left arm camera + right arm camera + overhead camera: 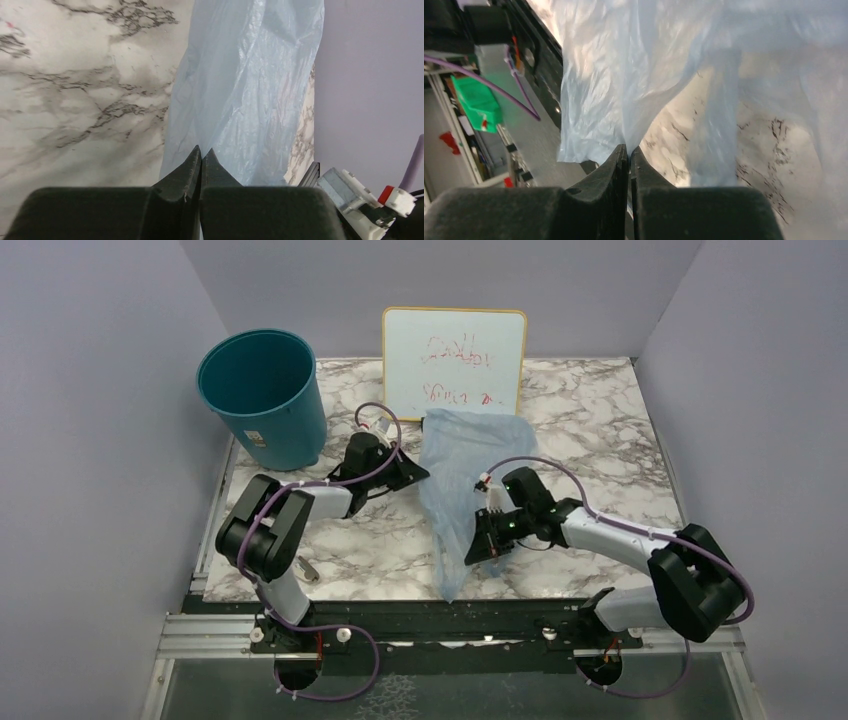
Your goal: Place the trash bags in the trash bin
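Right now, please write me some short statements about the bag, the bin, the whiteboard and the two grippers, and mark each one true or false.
1. The light-blue trash bag lies on the marble table, outside the teal trash bin. True.
2. The trash bin lies on its side. False: it stands upright at the far left of the table.
3. The right gripper is shut on the trash bag. True: plastic runs in between its closed tips.
4. The left gripper stands wide open. False: its fingers are together at the bag's edge.
5. The whiteboard is blank. False: it carries red writing.
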Robot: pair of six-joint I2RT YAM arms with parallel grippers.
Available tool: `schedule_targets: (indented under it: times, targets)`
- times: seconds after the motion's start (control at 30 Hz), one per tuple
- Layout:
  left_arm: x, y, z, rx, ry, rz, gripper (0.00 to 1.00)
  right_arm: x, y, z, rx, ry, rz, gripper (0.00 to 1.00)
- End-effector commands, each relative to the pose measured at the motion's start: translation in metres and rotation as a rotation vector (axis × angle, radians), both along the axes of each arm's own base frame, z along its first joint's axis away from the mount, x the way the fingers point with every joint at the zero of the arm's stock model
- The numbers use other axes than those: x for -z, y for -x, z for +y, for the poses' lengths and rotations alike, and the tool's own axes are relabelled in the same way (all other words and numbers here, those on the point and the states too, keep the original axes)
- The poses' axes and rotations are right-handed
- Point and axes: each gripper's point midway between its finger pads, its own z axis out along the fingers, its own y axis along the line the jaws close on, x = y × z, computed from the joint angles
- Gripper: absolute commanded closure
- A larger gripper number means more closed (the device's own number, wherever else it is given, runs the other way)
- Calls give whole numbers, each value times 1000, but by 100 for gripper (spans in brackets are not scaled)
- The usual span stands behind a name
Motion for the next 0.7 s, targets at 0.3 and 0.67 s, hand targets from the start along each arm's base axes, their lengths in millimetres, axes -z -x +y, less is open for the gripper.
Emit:
schedule_targets:
  times: [0.3, 0.67]
  targets:
    - [-29, -10, 4, 124, 49, -110, 76, -20, -19, -24, 40, 186, -124, 66]
    - [-33, 7, 30, 64, -23, -143, 31, -80, -136, -60, 458, 376, -592, 28]
